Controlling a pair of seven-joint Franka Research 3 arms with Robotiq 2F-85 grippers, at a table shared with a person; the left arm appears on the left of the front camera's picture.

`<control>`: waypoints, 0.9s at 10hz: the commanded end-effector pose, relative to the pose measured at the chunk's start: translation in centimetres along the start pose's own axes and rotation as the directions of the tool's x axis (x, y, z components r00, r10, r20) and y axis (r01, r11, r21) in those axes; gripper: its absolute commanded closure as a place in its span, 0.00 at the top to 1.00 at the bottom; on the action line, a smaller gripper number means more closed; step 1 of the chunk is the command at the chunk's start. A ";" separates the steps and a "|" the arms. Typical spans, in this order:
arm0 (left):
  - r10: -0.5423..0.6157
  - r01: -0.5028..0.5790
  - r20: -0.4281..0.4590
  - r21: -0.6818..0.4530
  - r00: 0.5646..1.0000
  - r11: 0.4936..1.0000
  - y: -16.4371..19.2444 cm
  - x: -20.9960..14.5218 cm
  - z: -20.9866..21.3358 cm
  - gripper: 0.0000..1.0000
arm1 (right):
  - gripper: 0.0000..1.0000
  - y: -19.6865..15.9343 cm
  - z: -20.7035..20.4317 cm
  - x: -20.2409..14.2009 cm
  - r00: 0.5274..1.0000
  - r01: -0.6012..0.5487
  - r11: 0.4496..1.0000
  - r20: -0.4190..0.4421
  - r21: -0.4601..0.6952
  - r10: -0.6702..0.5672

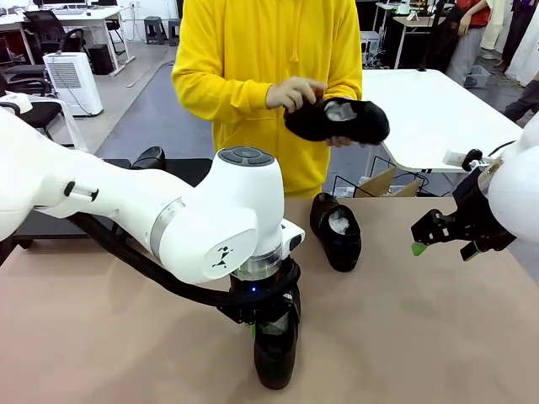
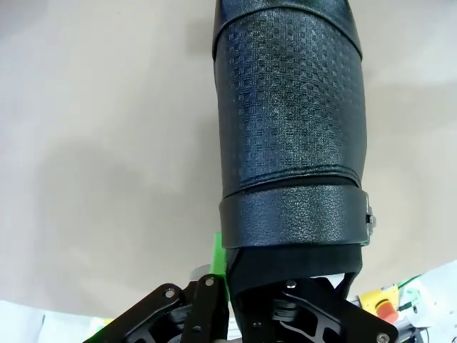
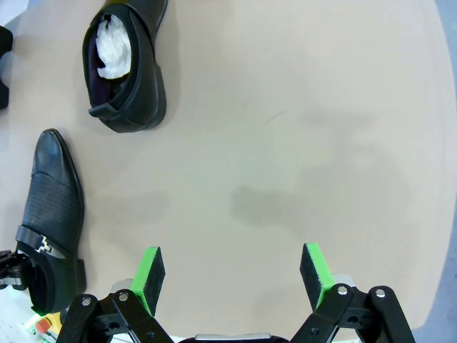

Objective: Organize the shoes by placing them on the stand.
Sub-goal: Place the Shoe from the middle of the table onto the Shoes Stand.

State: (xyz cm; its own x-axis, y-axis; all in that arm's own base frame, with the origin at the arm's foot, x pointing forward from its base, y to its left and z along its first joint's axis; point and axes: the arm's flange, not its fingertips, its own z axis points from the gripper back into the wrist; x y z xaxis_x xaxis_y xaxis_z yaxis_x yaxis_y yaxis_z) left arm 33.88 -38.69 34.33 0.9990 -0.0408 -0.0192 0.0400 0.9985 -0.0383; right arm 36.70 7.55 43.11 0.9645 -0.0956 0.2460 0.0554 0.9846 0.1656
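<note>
Front view: the left gripper (image 1: 274, 324) points straight down at about 6 o'clock in the picture, pressed together on the side rim of the opening of the first shoe (image 1: 276, 358), which stands on the tan surface (image 1: 126, 337) near its front edge. The left wrist view shows this shoe's textured upper and strap, with one green pad (image 2: 218, 256) tight against its side.

The second shoe (image 1: 335, 229) lies on the surface at about 1 o'clock from the first, well apart from it, with white paper (image 1: 339, 220) in its opening. The person in yellow, at 12 o'clock across the surface, holds the third shoe (image 1: 337, 119) in the air, one hand (image 1: 295, 94) on top of it. The fourth shoe (image 1: 150, 157) rests on the black stand (image 1: 192, 172) at about 10 o'clock, partly hidden behind the left arm.

The right gripper (image 1: 446, 244) hangs over the surface at 3 o'clock, spread wide and holding nothing. In the right wrist view its two green pads (image 3: 150, 275) stand far apart over bare surface, with the second shoe at 11 o'clock and the first at 9 o'clock.
</note>
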 end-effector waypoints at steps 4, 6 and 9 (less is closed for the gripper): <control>-0.122 0.122 -0.031 0.008 0.992 0.992 1.7 0.5 4.6 0.00 | 1.00 -0.1 0.2 0.0 1.000 0.002 1.000 0.002 -0.003 -0.002; -0.129 0.130 0.108 0.005 0.986 0.992 4.6 0.6 9.1 0.00 | 1.00 -0.1 0.2 0.0 1.000 0.002 1.000 0.002 -0.003 -0.002; 0.004 0.002 0.365 -0.016 0.931 1.000 10.6 4.1 13.9 0.00 | 1.00 -0.1 0.2 0.0 1.000 0.002 1.000 0.002 -0.003 -0.002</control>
State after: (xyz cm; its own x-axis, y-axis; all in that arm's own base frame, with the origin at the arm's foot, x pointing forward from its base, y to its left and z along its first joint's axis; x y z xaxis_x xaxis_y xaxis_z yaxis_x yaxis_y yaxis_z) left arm 37.73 -29.99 48.36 0.9635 -0.0740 0.2574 0.0908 0.9944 -0.0543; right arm 36.70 7.53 43.11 0.9645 -0.0960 0.2460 0.0559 0.9847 0.1653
